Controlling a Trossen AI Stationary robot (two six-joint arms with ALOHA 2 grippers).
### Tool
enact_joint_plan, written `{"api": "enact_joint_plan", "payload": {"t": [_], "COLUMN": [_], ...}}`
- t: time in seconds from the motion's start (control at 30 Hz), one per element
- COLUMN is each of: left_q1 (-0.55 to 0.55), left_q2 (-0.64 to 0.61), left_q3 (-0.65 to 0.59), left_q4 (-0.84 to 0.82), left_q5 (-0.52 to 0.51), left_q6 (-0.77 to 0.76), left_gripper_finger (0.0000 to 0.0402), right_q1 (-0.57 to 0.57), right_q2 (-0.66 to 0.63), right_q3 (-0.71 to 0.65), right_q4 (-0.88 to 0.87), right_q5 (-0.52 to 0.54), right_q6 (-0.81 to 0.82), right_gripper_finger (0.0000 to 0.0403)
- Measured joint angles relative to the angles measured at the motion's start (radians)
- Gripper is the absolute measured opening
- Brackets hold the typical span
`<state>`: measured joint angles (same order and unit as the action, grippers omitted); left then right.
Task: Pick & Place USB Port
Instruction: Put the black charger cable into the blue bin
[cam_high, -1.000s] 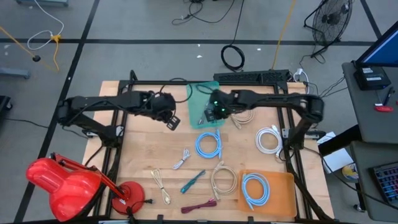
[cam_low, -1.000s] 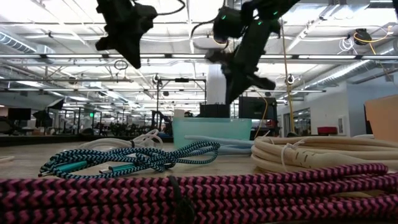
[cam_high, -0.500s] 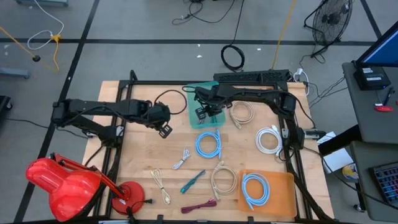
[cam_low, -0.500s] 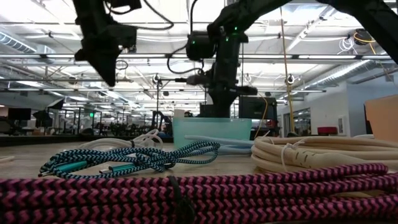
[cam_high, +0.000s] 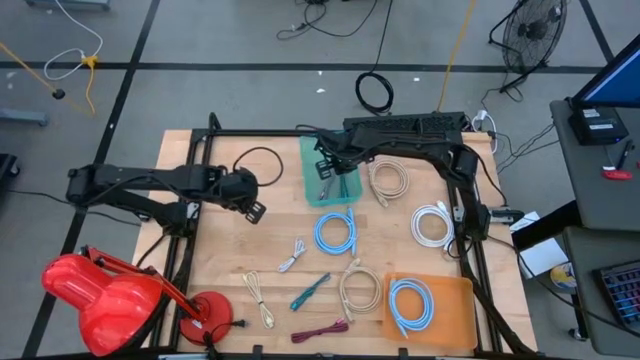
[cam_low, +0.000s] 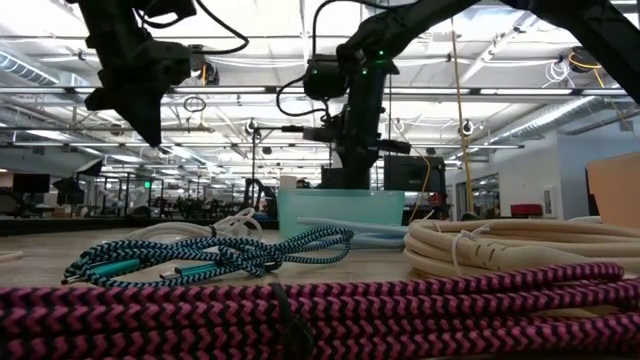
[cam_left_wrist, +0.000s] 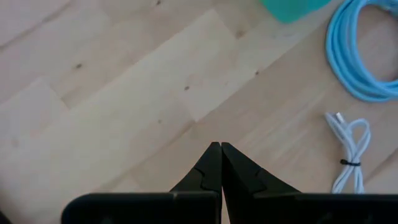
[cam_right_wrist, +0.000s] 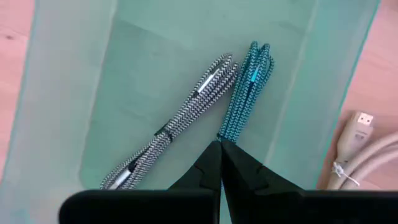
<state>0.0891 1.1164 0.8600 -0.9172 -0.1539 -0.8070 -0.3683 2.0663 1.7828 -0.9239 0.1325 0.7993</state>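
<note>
The right gripper (cam_right_wrist: 221, 144) is hanging clenched and empty over the green bin (cam_right_wrist: 74, 93). Right under it, a teal cable (cam_right_wrist: 249, 90) and a gray cable (cam_right_wrist: 180, 115) are lying inside. The left gripper (cam_left_wrist: 221, 148) is hovering pinched tight above bare wood, with a white cable (cam_left_wrist: 349, 152) lying nearby.

I see the wooden table (cam_high: 230, 250) carrying a teal bin (cam_high: 326, 170) at the far middle, an orange tray (cam_high: 450, 305) near right, and coiled cables (cam_high: 335, 232) between.
</note>
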Motion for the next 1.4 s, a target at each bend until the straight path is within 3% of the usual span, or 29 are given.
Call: {"api": "enact_joint_plan", "payload": {"t": [0.93,1.17,1.4], "left_q1": [-0.06,-0.067,-0.072], "left_q2": [-0.014,-0.013,-0.013], "left_q3": [0.0,0.0,0.001], "left_q4": [-0.015,-0.031,-0.042], "left_q5": [-0.009,-0.021,-0.022], "left_q6": [-0.026,-0.025,-0.017], "left_gripper_finger": [0.0003,0.0004,0.0004], "right_q1": [0.039,0.064,0.063], "right_q2": [0.179,0.182,0.187], "right_q3": [0.003,0.006,0.011], "right_q4": [0.115,0.179,0.227], "right_q5": [-0.096,-0.032,-0.033], "right_q6": [0.027,0.021,0.003], "right_gripper_finger": [0.0,0.0,0.0]}}
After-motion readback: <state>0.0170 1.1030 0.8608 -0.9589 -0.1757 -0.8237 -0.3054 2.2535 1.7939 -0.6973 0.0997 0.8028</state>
